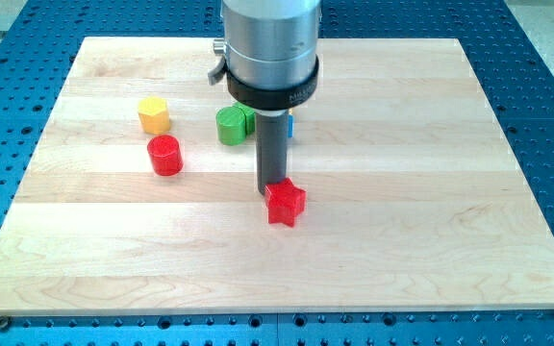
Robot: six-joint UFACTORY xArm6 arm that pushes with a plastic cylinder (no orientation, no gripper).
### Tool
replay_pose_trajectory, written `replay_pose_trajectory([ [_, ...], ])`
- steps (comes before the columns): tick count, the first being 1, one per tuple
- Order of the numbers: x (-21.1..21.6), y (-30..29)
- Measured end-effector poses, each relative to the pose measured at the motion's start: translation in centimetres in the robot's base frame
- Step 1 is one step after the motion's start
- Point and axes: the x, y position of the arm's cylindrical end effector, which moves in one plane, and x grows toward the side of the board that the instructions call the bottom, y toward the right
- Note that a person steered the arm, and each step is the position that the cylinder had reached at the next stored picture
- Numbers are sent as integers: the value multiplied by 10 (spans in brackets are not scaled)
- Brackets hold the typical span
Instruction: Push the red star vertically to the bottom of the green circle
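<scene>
The red star (286, 203) lies near the middle of the wooden board. My tip (272, 189) stands right at the star's upper left edge, touching it or nearly so. The green circle (231, 125) sits toward the view's top and left of the star, with a second green block (249, 118) pressed against its right side. The star is lower than the green circle and off to its right.
A yellow hexagon block (154, 115) and a red cylinder (164, 155) lie left of the green circle. A blue block (290, 126) is mostly hidden behind the rod. The board's (450, 240) edges meet a blue perforated table.
</scene>
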Motion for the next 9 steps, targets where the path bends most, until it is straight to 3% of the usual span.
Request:
replay_pose_trajectory([
  [1,-9,0],
  [2,-10,41],
  [3,12,58],
  [4,38,5],
  [6,26,-45],
  [8,68,-84],
  [9,42,-116],
])
